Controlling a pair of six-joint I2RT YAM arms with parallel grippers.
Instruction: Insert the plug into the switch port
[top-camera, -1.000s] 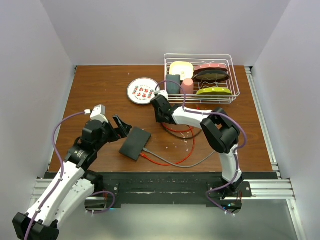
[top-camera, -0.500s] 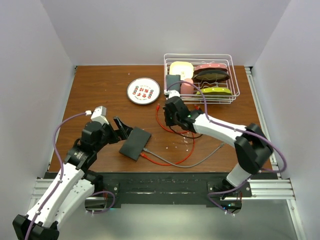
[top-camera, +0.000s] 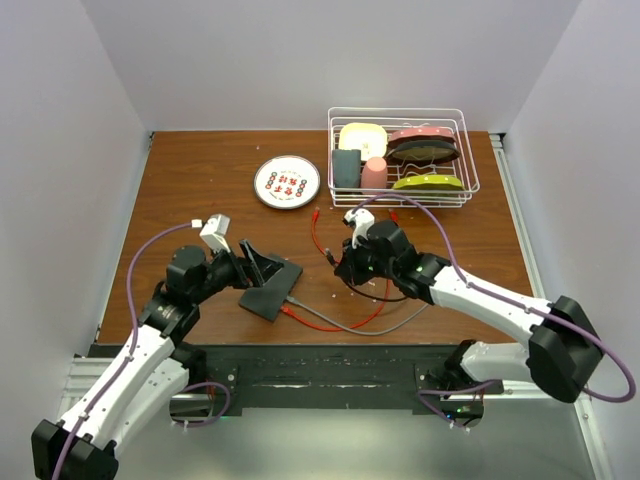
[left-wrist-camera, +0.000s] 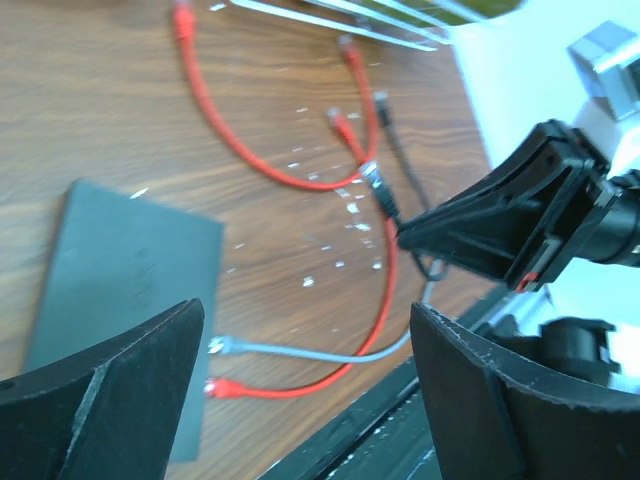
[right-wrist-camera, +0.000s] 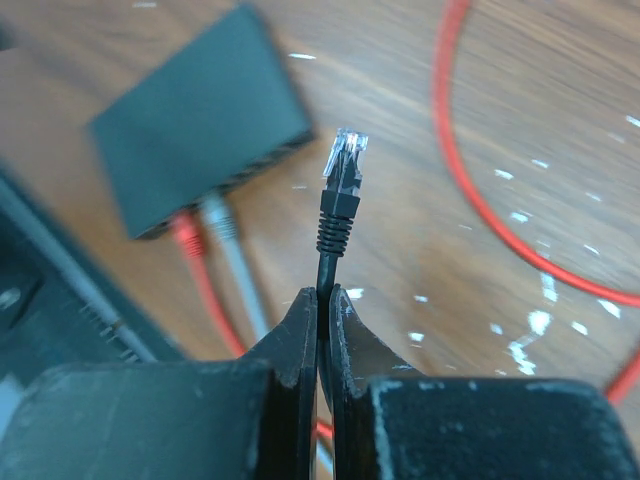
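Observation:
The switch (top-camera: 272, 291) is a flat dark-grey box lying left of centre on the wooden table; a red plug (right-wrist-camera: 185, 236) and a grey plug (right-wrist-camera: 219, 220) sit in its ports. My left gripper (top-camera: 263, 266) stands open over the switch's (left-wrist-camera: 120, 285) far-left end, the tips of both fingers overlapping it. My right gripper (right-wrist-camera: 323, 300) is shut on a black cable just behind its clear-tipped plug (right-wrist-camera: 343, 165). The plug (top-camera: 332, 258) hangs above the table to the right of the switch (right-wrist-camera: 200, 120), pointing to the back left.
A red cable (top-camera: 345, 315) and a grey cable (top-camera: 400, 320) loop across the table between the arms. A round white plate (top-camera: 287, 182) lies at the back. A white wire rack (top-camera: 400, 113) of dishes stands at the back right. The black rail (top-camera: 320, 360) runs along the near edge.
My right arm has swung from near the plate toward the near middle, carrying the black plug closer to the switch. My left gripper has moved right onto the switch's end and its jaws narrowed slightly.

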